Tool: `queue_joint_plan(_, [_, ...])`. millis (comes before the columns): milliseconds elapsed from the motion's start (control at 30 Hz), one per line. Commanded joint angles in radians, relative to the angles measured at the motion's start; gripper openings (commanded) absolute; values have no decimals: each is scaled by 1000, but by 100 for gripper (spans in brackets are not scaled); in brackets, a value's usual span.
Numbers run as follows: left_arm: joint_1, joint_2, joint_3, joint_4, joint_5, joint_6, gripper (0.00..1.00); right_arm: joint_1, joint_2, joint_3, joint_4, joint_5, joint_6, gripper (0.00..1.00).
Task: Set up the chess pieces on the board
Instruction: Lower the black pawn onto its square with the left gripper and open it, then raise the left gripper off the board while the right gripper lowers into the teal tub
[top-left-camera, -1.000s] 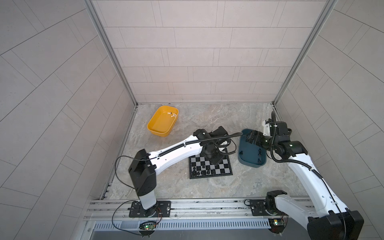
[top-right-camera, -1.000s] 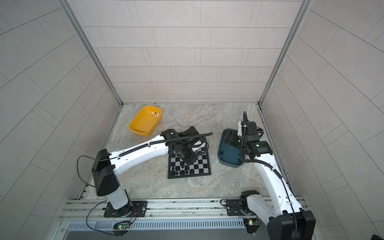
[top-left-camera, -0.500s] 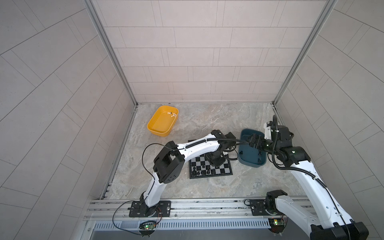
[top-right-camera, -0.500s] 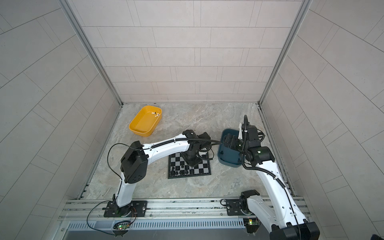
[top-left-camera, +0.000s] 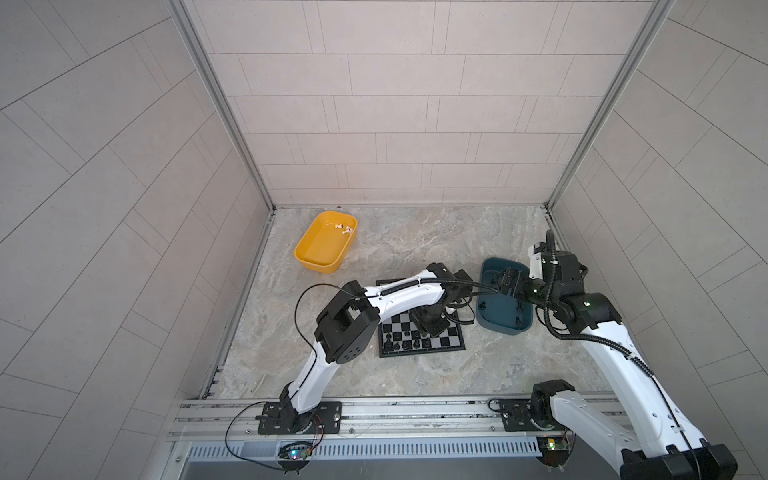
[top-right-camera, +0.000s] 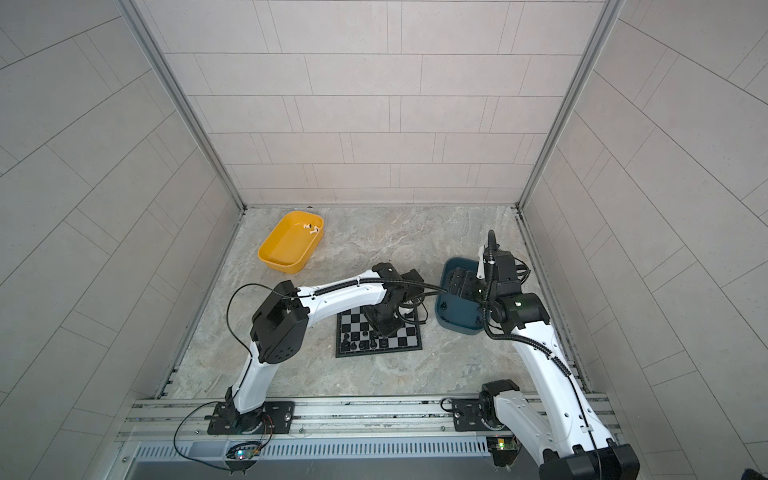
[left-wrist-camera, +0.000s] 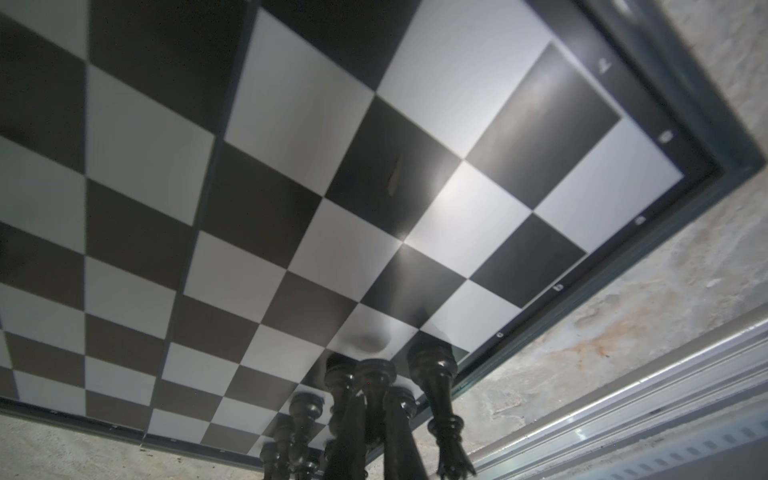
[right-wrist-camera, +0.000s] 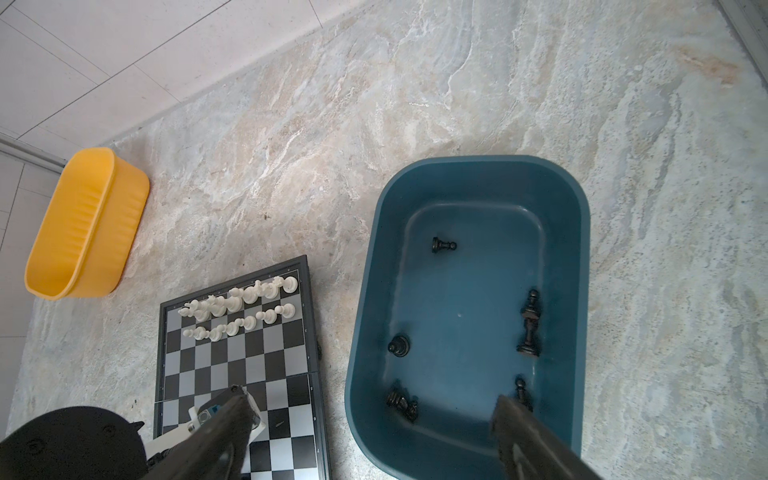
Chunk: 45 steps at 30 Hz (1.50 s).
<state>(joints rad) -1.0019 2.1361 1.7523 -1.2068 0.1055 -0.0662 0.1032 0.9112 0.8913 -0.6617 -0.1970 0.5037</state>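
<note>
Left claw (top-left-camera: 432, 327) shifted forward, near board (top-left-camera: 454, 341) edge

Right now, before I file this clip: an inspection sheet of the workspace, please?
Surface: marbled tabletop, no spills seen.
Job's things: board flat; white pieces in two rows at its edge nearer the yellow tray; black pieces partly set along the opposite edge; spare black pieces in the teal tray; stray white pieces in the yellow tray.
Clutter: nothing seen.
End effectors: left end effector shut, low over the board; right end effector open above the teal tray.
Cables: left arm's conduit arches toward the teal tray.
Surroundings: tiled walls, metal rail in front.
</note>
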Motion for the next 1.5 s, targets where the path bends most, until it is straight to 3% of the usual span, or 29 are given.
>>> queue_joint_plan(0, [-4,17,29,-23,-13,6,10,4,-17,11,-24,18,-11,92])
queue_joint_plan(433, [-4,43,38,-19,-1,-3,13,1,-25,12,-25,18,-11,92])
queue_joint_plan(1033, [10,-1,88,-8,-27,-42,35,-3,-32,29,-46,32,-8,92])
queue_joint_plan(1300, [151,-220,101,57,31,-111,39,-36,57,64,-49,93,24,86])
queue_joint_plan(1367, [195,-311,39,118,50,-121,44,-36,108,68,-12,120,17,81])
queue_joint_plan(1467, [273,-480,-131,278,164,-149,57,-39,220,69,43,193,3,79])
